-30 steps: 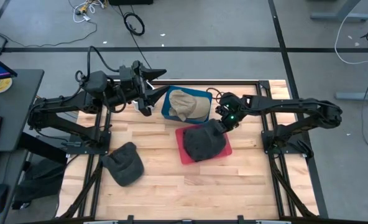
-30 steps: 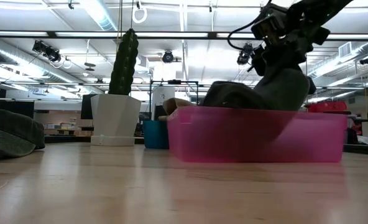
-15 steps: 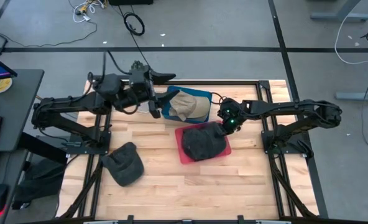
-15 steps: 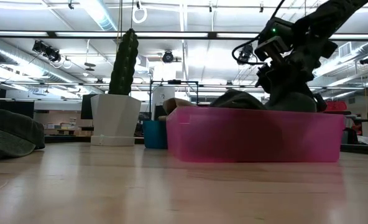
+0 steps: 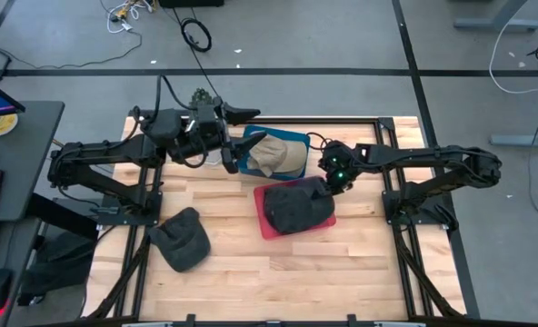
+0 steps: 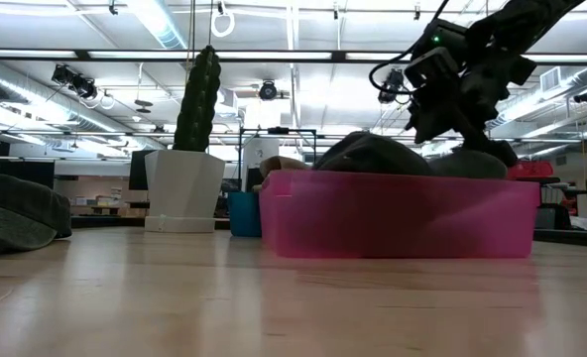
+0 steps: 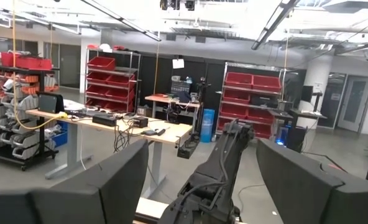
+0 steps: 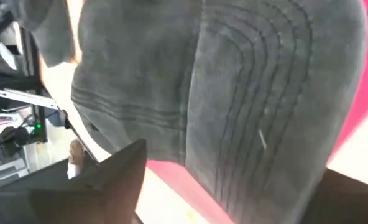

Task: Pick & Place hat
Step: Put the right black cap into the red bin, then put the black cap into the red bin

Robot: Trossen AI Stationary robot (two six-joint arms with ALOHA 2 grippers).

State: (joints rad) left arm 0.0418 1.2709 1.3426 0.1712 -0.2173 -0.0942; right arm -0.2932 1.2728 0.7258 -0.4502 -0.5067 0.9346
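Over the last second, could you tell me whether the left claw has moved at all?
Yes. In the high view the left claw has moved right, closer to the blue bin.

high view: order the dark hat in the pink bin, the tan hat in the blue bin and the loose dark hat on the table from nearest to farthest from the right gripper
1. Dark hat in the pink bin: directly beside the right gripper, mid-table.
2. Tan hat in the blue bin: farther toward the left arm's side, at the table's back edge.
3. Loose dark hat on the table: farthest, on the left side near the front.
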